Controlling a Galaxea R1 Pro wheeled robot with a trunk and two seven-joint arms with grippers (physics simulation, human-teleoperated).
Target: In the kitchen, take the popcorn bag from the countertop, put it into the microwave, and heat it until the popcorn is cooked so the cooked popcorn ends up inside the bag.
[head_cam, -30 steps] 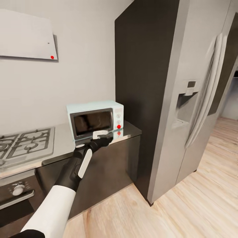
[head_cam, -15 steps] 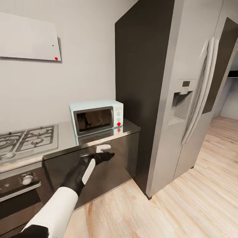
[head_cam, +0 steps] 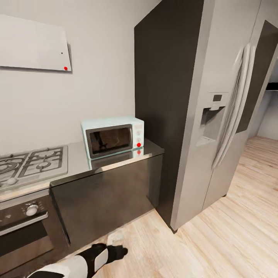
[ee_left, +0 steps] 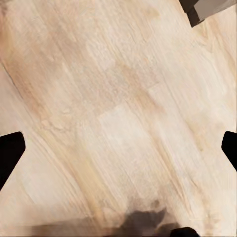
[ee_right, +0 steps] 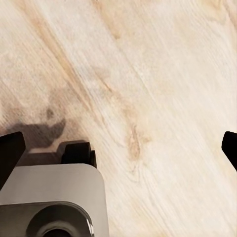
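- Microwave (head_cam: 112,136) sits with its dark glass door closed at the centre of the head view, on the right end of the pale grey bench (head_cam: 79,162), beside the tall dark panel of the fridge (head_cam: 216,116).
- The popcorn bag appears nowhere on the stretch of bench in sight, so where it stands cannot be told.
- Half a second ago the left arm was raised in front of the bench's edge below the microwave; now it hangs low at the bottom left of the frame, the left tool (head_cam: 116,253) over the wooden floor (head_cam: 216,239).
- The left wrist view shows bare planks between dark fingertips (ee_left: 10,150) set wide apart, holding nothing.
- The right tool (ee_right: 118,148) is likewise spread wide over the floor, empty.
- Judged from this, the arm has backed off from the microwave with the door unopened, and the bag must yet be found.
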